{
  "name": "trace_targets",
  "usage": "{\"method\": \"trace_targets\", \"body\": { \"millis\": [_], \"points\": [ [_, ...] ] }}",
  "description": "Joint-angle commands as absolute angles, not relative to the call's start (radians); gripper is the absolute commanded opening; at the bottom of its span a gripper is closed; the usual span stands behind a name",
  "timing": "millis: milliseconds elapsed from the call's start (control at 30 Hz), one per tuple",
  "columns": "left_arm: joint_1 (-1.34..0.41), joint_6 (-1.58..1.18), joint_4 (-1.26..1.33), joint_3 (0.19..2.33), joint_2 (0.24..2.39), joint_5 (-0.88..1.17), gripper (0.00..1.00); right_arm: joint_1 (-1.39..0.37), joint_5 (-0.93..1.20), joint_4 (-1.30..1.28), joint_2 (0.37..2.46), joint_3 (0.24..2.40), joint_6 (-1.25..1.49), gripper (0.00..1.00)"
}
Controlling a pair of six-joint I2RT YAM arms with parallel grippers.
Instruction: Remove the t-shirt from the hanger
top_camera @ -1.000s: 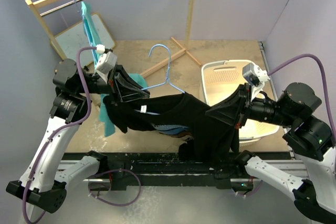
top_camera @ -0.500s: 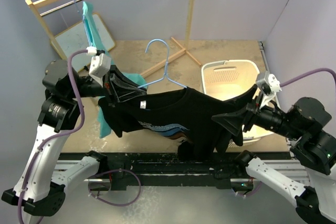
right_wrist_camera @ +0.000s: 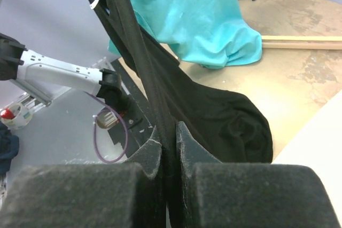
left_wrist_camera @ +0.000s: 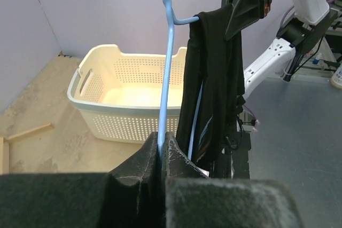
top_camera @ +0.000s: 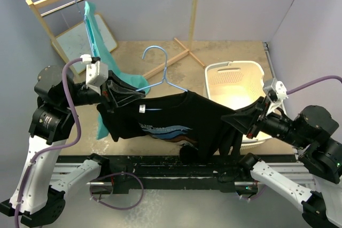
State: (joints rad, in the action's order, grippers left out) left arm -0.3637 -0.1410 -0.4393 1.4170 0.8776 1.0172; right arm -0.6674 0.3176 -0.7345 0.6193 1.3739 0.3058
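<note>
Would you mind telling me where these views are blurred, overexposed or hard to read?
Top external: sharp, though the basket glows inside and the black t-shirt loses fold detail. Left wrist: left claw, pinching the hanger, is dark and defocused. Right wrist: right claw blurred too.

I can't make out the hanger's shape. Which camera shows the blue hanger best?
Top external: the blue hanger shows hook, neck and upper shoulders above the black t-shirt. Left wrist shows only a wire stretch; right wrist shows none.
</note>
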Motion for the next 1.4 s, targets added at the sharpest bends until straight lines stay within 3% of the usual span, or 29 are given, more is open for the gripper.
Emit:
{"method": "trace_targets", "body": {
  "millis": [0, 167, 233, 367, 467, 800, 967, 1067, 1167, 1200, 1300, 1367],
  "points": [
    [-0.357, -0.113, -0.437, 1.467, 0.850, 0.898, 0.00, -0.652, 0.075, -0.823, 0.607, 1.379, 0.287, 0.00],
    [-0.357, -0.124, -0.424, 1.466, 0.850, 0.882, 0.00, -0.653, 0.123, -0.814, 0.595, 1.375, 0.281, 0.35],
    [-0.357, -0.123, -0.423, 1.464, 0.846, 0.867, 0.00, -0.653, 0.131, -0.818, 0.590, 1.377, 0.279, 0.36],
    [-0.357, -0.103, -0.453, 1.476, 0.835, 0.811, 0.00, -0.653, 0.123, -0.859, 0.583, 1.389, 0.268, 0.27],
    [-0.356, -0.103, -0.456, 1.477, 0.822, 0.806, 0.00, -0.653, 0.115, -0.857, 0.566, 1.380, 0.263, 0.00],
    [-0.356, -0.120, -0.482, 1.497, 0.783, 0.835, 0.00, -0.653, -0.194, -0.883, 0.583, 1.389, 0.305, 0.00],
    [-0.356, -0.133, -0.513, 1.556, 0.745, 0.830, 0.00, -0.654, -0.546, -1.016, 0.639, 1.376, 0.427, 0.00],
    [-0.356, -0.123, -0.561, 1.609, 0.742, 0.822, 0.00, -0.659, -0.532, -1.011, 0.649, 1.359, 0.426, 0.00],
    [-0.357, -0.114, -0.583, 1.626, 0.741, 0.812, 0.00, -0.659, -0.283, -0.923, 0.649, 1.331, 0.359, 0.00],
    [-0.356, -0.116, -0.583, 1.623, 0.741, 0.814, 0.00, -0.658, -0.169, -0.873, 0.638, 1.314, 0.337, 0.08],
    [-0.357, -0.124, -0.584, 1.613, 0.742, 0.840, 0.00, -0.658, 0.036, -0.762, 0.607, 1.300, 0.298, 0.48],
    [-0.357, -0.131, -0.589, 1.599, 0.738, 0.850, 0.00, -0.659, 0.124, -0.732, 0.592, 1.322, 0.285, 0.60]
  ]
}}
